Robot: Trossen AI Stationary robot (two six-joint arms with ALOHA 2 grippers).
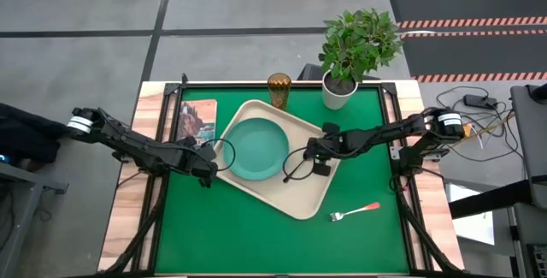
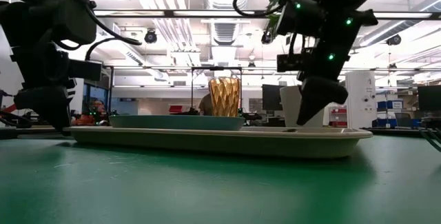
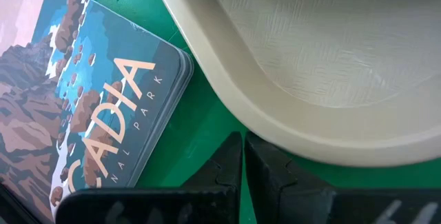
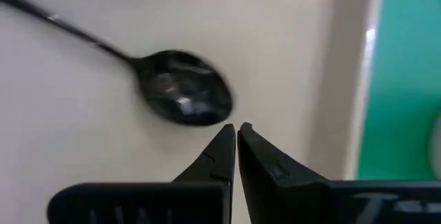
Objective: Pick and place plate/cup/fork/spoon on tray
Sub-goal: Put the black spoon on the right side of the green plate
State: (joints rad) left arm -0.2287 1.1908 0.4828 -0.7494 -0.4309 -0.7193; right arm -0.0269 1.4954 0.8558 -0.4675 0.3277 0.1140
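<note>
The right hand (image 4: 236, 138) hangs low over the cream tray (image 1: 295, 199), on the bare part of it beside the teal plate (image 1: 255, 148). Its two fingers are pressed together with only a hairline between the tips, and they pinch nothing. The dark spoon (image 4: 176, 95) lies flat on the tray just beyond those fingertips, its bowl nearest them and its handle running away; whether the tips touch the bowl cannot be told.

The left hand (image 3: 243, 156) sits down at the worktop (image 1: 256, 244) just outside the tray's rim, between the tray and a picture-covered book (image 1: 197, 121). Its fingers are also drawn together and empty, their tips right beside the tray's outer wall.

The plate rests inside the tray, toward the left arm's side. The amber cup (image 1: 279, 90) stands upright on the worktop at the far edge, near a white pot with a leafy plant (image 1: 354, 49). The red-handled fork (image 1: 356, 211) lies on the worktop off the tray's near corner, apart from both hands.
</note>
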